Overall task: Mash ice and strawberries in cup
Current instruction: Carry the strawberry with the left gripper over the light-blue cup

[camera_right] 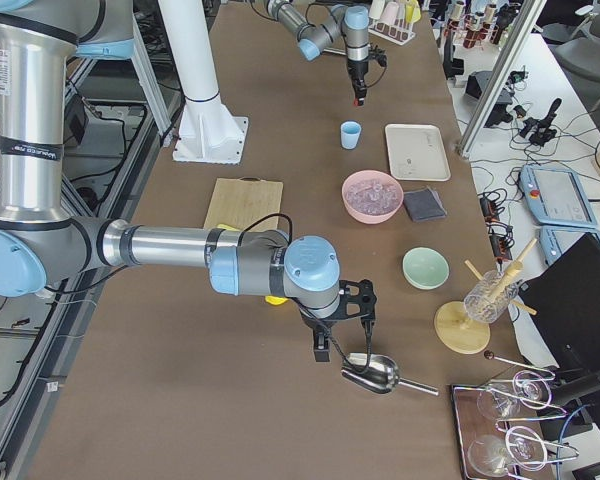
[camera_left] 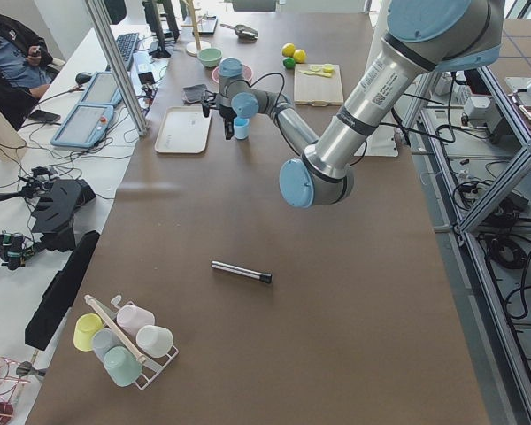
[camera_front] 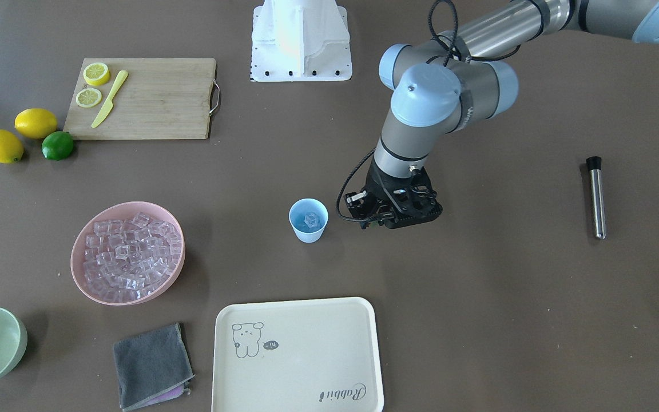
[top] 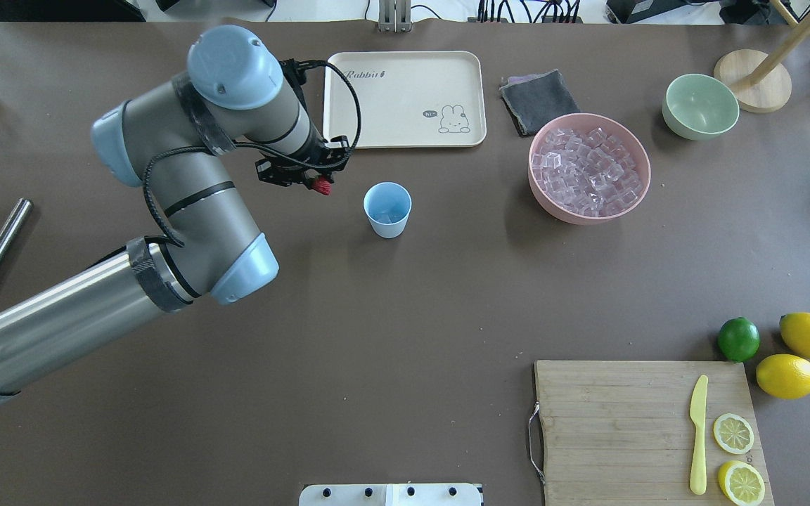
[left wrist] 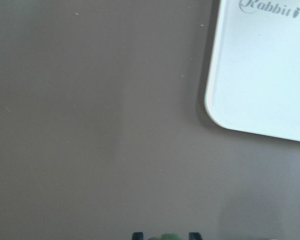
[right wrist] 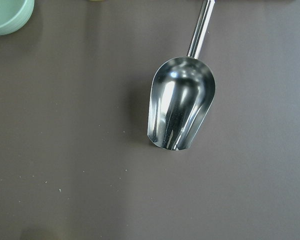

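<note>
strawberry [top: 321, 185] | pinched in left tool [top: 318, 180] | near cup [top: 387, 209], ice [camera_front: 311, 219] inside

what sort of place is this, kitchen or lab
Probably a robotics lab staged as a drink-prep station: a robot arm over a table, a pink bowl and cutting board as props, a teach pendant alongside.

Bare brown worktop [left wrist: 90, 125] fills most of the frame. The rounded corner of a cream tray [left wrist: 265, 75], lettered "Rabbit", lies at upper right. At the bottom edge, the two dark fingertips [left wrist: 137, 235] of the tool [left wrist: 165, 236] flank the green cap of a strawberry [left wrist: 167, 237].
</note>
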